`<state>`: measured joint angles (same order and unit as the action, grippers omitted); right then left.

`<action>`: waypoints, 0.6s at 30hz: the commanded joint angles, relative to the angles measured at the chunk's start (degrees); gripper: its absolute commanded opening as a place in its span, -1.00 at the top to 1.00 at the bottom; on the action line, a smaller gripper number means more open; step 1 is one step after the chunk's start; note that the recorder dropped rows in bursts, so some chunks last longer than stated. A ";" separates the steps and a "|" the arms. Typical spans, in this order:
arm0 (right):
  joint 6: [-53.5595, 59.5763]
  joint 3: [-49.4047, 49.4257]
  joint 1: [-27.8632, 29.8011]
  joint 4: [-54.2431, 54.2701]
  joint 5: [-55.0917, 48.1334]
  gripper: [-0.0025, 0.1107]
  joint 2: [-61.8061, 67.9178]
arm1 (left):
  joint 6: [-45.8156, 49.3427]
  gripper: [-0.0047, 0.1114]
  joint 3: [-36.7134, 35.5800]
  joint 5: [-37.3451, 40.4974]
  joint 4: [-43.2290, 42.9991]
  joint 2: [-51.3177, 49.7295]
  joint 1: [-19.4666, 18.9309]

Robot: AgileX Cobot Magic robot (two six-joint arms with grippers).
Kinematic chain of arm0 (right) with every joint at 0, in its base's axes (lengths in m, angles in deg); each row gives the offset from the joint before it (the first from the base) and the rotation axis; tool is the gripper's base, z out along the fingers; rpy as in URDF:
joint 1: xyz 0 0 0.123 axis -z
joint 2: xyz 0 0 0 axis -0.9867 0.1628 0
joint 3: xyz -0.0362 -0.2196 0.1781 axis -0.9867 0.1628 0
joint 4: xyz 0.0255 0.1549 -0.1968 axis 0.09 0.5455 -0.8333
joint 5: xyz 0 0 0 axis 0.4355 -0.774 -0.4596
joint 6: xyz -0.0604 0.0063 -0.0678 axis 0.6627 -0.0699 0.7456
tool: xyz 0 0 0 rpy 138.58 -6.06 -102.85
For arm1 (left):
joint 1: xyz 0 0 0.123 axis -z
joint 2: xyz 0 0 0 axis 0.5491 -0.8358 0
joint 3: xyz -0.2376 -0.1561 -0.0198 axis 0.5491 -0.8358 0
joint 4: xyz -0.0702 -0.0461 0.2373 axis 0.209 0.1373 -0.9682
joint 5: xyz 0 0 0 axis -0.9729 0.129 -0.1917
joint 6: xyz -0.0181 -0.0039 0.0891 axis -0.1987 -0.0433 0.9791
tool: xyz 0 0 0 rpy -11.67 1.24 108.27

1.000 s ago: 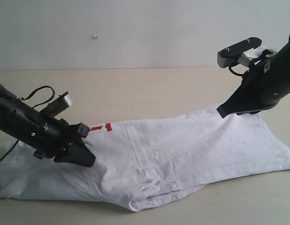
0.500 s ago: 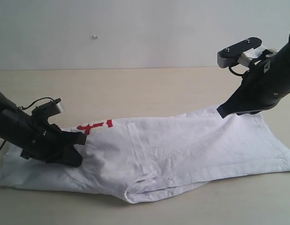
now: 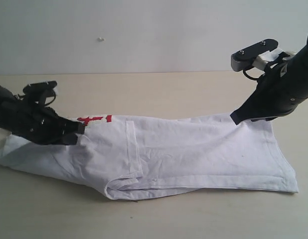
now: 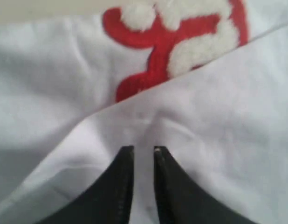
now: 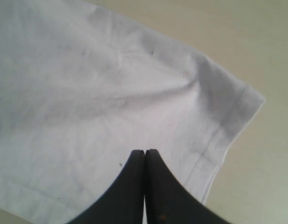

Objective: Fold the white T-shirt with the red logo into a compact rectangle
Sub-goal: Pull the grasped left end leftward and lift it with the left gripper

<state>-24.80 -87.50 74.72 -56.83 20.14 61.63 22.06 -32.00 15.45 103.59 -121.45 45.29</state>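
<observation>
Resting beside the fuzzy red-and-white logo (image 4: 155, 56) at nine o'clock, the left gripper (image 4: 143, 150) is showing jaws barely parted, while the right gripper (image 5: 145, 152), jaws pressed together, is hovering above the cloth near two o'clock. The large white cotton T-shirt (image 3: 194, 149) is lying on the pale table (image 3: 144, 94), long axis nine-to-three, hem at three; soft and limp, it is wanting pinches at hems.

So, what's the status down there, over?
Left gripper low on the white T-shirt beside the red logo, jaws a slit apart, grip unclear. Right gripper shut at the shirt's far edge. Shirt folded lengthwise, flat on table. No obstruction seen.
</observation>
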 commanded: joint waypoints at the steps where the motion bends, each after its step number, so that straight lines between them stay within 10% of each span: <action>1: 0.39 -0.05 -0.07 0.16 0.52 0.96 -0.59 | 0.35 0.19 2.08 4.05 -2.52 7.98 -0.24; 4: 0.39 -0.05 -0.07 0.58 -0.50 0.96 -0.59 | -1.06 0.14 2.31 4.85 -3.63 12.54 -4.42; 10: 0.39 -0.05 -0.07 2.90 -0.75 0.96 -0.59 | -0.30 0.04 3.56 24.91 5.97 8.52 -28.34; 18: 1.55 -0.05 -0.07 5.19 -0.64 0.96 -0.59 | 1.61 -0.44 3.82 27.92 8.73 -0.96 -32.09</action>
<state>-23.97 -87.50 74.72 -52.08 19.55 61.63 23.22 -28.61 43.34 111.41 -119.87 13.40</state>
